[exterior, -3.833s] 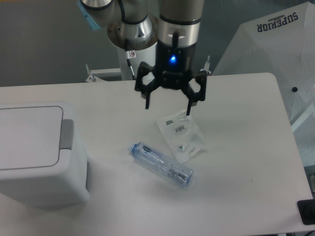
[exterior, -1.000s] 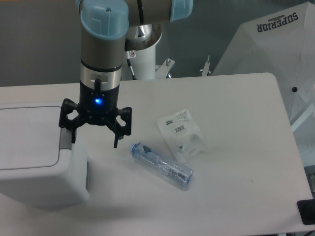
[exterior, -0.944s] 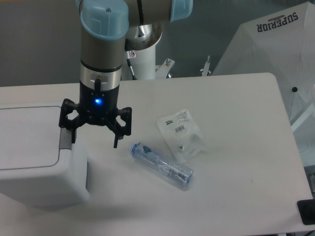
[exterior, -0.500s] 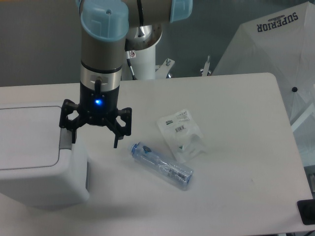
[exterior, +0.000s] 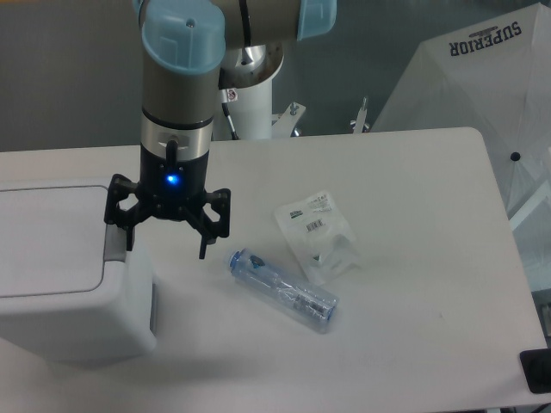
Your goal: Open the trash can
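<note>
Gripper [exterior: 166, 245] moved from over the packet [exterior: 319, 234] to the trash can [exterior: 65, 275] lid edge w/ grey tab, now paused; wide open, holding nothing. Lid not yet opened.

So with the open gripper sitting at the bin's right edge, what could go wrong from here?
The gripper is open, one finger over the grey tab of the trash can, the other hanging over bare table. If it descends off-centre, that finger may slip past the tab and the lid would stay shut. A sideways push might shove the bin instead. The plastic bottle lies close by; a low sweep right could knock it.
</note>
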`<state>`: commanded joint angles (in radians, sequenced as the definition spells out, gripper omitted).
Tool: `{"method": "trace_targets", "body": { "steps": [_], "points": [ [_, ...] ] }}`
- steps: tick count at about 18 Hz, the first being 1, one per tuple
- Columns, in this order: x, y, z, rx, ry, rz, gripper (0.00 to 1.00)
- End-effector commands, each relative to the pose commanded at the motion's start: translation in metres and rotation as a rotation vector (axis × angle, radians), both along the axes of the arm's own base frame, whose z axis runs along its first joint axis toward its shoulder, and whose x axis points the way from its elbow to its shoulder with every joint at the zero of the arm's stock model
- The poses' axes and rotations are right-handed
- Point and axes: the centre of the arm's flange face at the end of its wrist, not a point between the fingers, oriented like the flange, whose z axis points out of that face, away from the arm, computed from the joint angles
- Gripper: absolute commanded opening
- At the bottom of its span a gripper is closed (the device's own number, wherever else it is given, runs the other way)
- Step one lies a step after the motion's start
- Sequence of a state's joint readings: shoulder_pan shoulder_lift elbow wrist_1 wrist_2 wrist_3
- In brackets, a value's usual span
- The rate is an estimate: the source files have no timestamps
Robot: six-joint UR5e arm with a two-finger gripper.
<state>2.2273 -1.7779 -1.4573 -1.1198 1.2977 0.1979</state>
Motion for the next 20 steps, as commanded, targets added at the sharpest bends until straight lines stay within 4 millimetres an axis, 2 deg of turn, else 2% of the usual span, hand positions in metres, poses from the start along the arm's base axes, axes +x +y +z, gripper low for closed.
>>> {"method": "trace_targets", "body": {
  "steps": [5,11,20],
  "points": [
    [0.000,0.000,-0.002,-0.001,0.000,-0.001,1.00],
    [0.003,0.000,0.014,0.044,-0.035,0.017,1.00],
    [0.005,0.000,0.003,0.027,-0.045,0.013,1.00]
  ]
}}
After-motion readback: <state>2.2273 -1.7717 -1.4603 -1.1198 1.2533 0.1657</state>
